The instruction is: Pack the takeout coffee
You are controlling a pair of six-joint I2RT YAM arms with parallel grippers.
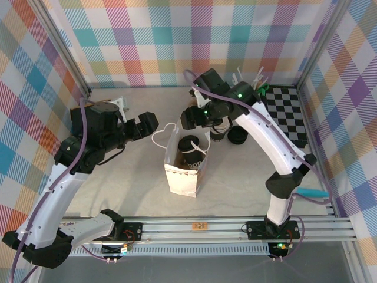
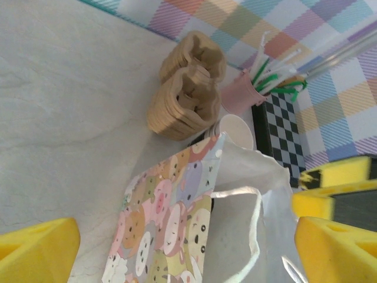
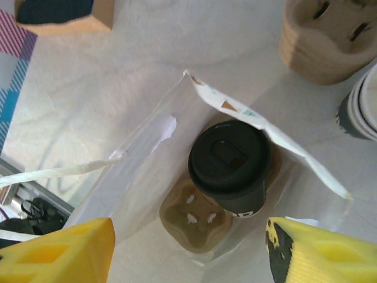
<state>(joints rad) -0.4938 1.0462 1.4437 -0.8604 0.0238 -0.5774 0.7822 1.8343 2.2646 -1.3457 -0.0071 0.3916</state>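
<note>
Right gripper (image 3: 188, 253) hangs above the open bag (image 1: 178, 177), its yellow fingers (image 3: 65, 253) spread wide with nothing pinched between them. Left gripper (image 1: 151, 124) hovers just beside the bag's far-left rim, jaws likewise wide apart and holding nothing; the white cord handle (image 2: 254, 230) loops below its fingers. The coffee (image 3: 230, 162) stands upright inside the bag with its lid on. It sits in one pocket of a cardboard carrier (image 3: 193, 217) on the bag's floor, close against one wall, and the carrier's other pocket lies bare beside it. The bag's top edges splay outward, one rim leaning in over the lid. Left of the bag, bare table (image 1: 118, 177) stretches to a cardboard box near the wall. Right of it room is tight: a cup stack (image 1: 219, 132) and a loose lid (image 1: 237, 137) sit near, with a checkered mat (image 1: 287, 115) beyond and a carrier stack (image 2: 185, 88) behind.
</note>
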